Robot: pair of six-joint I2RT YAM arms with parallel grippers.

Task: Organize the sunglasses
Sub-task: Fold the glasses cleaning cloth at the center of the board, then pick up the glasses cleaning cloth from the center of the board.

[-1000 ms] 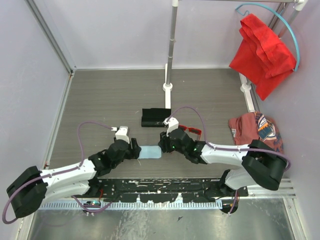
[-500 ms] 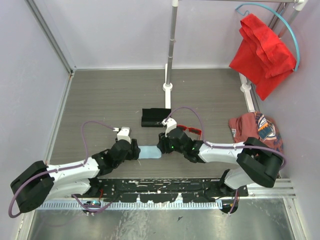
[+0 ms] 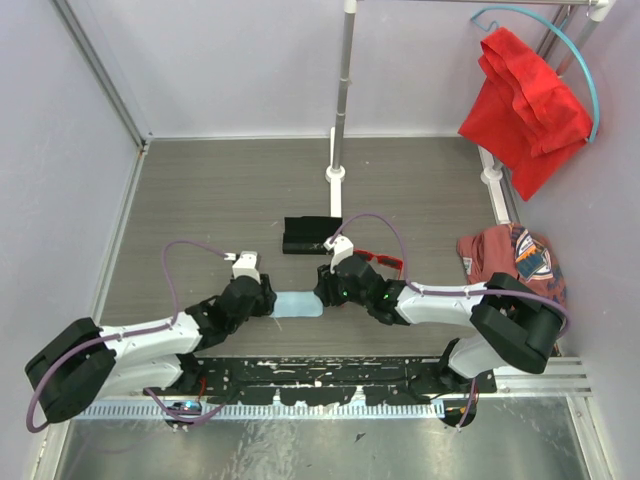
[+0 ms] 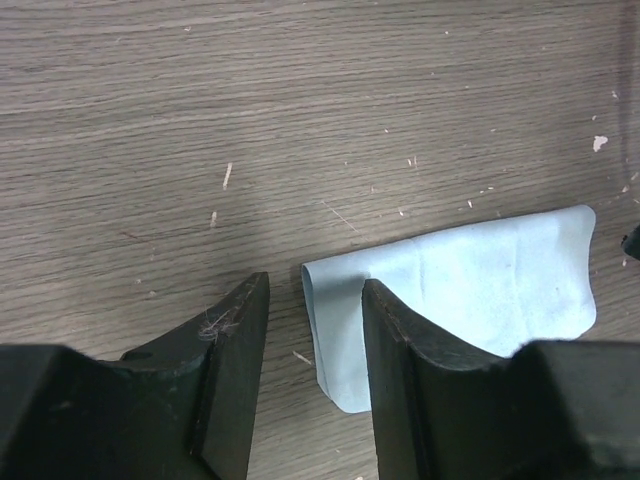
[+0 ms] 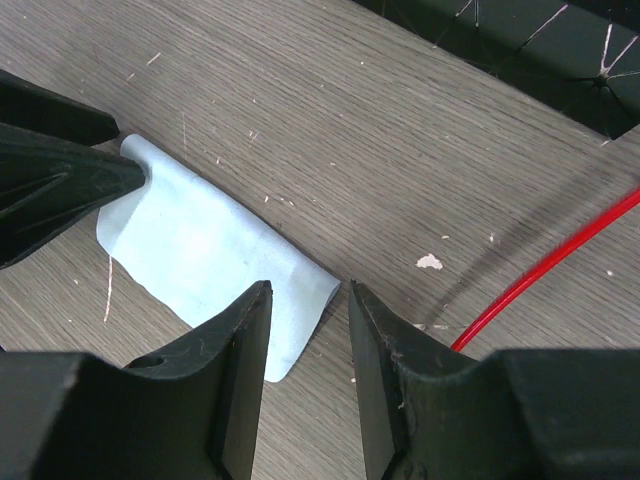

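The sunglasses (image 3: 383,262), thin red frame and dark lenses, lie on the table right of centre, behind my right forearm. One slim red arm of the sunglasses (image 5: 491,313) shows in the right wrist view. A pale blue cloth (image 3: 298,305) lies flat between both grippers. My left gripper (image 3: 270,299) is open at the cloth's left edge; in its wrist view the left gripper (image 4: 315,285) has that edge of the cloth (image 4: 480,290) between its jaws. My right gripper (image 3: 322,291) is open over the right edge, and in its own view the right gripper (image 5: 308,290) straddles the corner of the cloth (image 5: 200,250).
A black oblong case (image 3: 310,235) lies just behind the cloth. A metal pole on a white foot (image 3: 336,175) stands behind the case. A crumpled printed shirt (image 3: 515,260) lies at the right edge, and a red garment (image 3: 525,95) hangs at the back right.
My left gripper has crept right onto the cloth's left edge and its jaws have narrowed. The right gripper has shifted only slightly and kept its opening.
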